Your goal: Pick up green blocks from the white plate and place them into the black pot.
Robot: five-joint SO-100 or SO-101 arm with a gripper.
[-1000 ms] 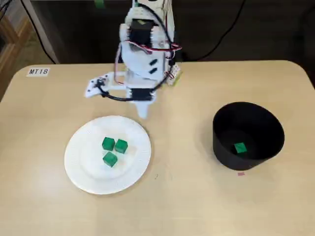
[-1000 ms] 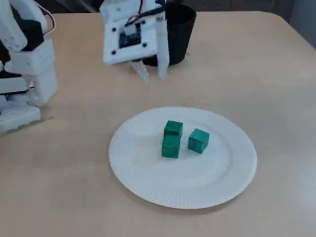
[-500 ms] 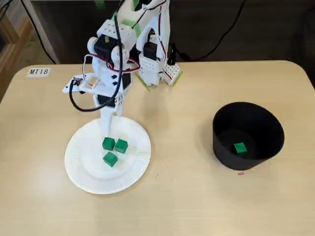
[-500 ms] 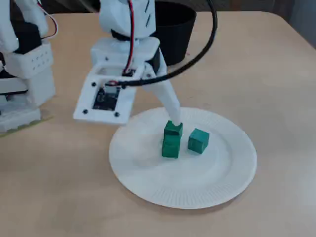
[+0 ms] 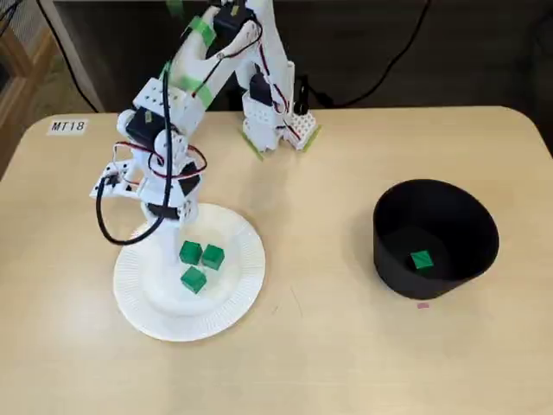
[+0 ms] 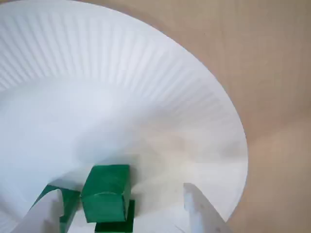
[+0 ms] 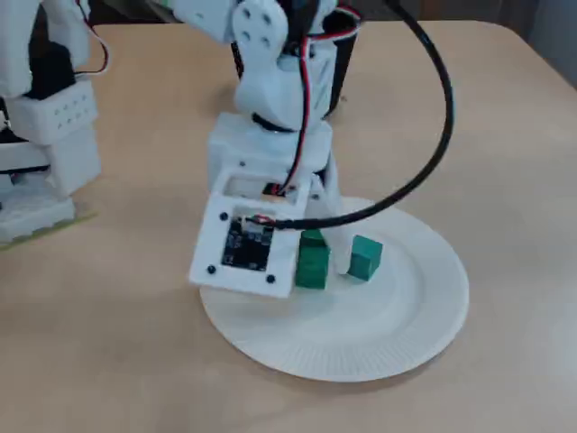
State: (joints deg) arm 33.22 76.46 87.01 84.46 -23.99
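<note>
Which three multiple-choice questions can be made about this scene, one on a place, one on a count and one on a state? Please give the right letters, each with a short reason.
1. Where is the pincer?
A) over the black pot
B) over the white plate
C) beside the paper label

2. How many green blocks lie on the white plate?
A) three
B) one
C) five

3. In what state is the pincer?
A) shut on a block
B) shut and empty
C) open

Right letters:
1 B: the wrist view shows the plate's ribbed rim right under the fingers.
2 A: a fixed view shows three on the plate, while a fourth block lies in the black pot.
3 C: in the wrist view the fingers stand apart, with blocks between them.
</note>
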